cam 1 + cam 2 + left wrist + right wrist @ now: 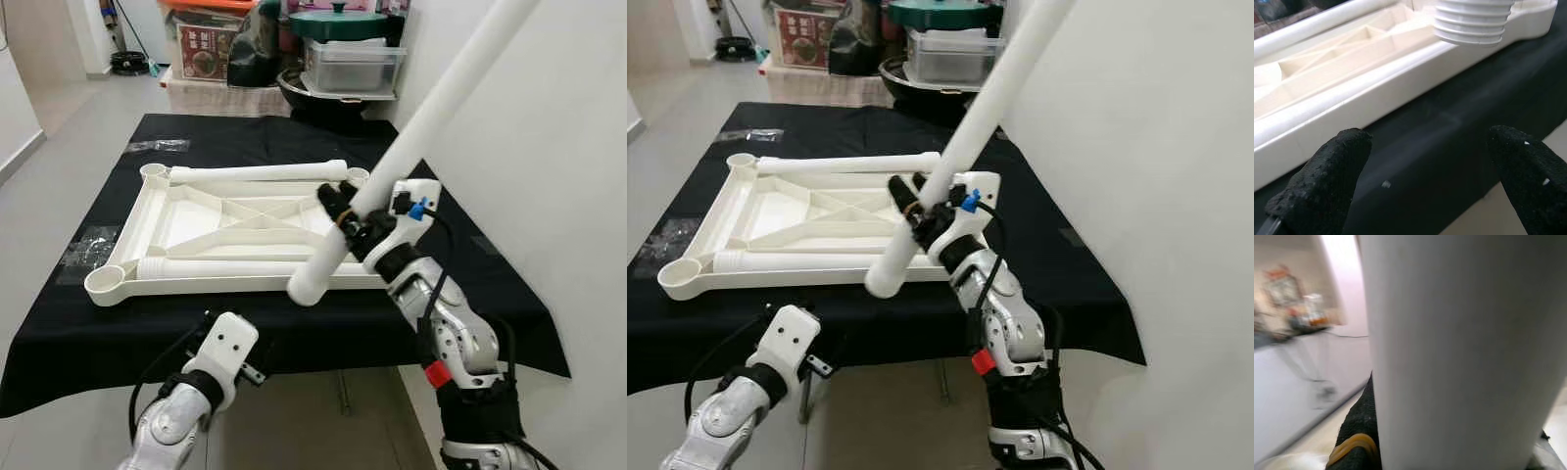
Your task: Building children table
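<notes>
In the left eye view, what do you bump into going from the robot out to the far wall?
Left hand → white tabletop frame lying on the black cloth → black bowl → clear box with green lid.

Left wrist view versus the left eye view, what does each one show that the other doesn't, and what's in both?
The left wrist view alone shows the ridged screw thread on the end of the leg, and the left gripper with its fingers spread open at the table edge. The left eye view alone shows the right gripper clamped on that leg, which slants up toward the wall, plus two more legs lying on the tabletop, and storage bins behind. Both show the white upturned tabletop on the black cloth.
</notes>
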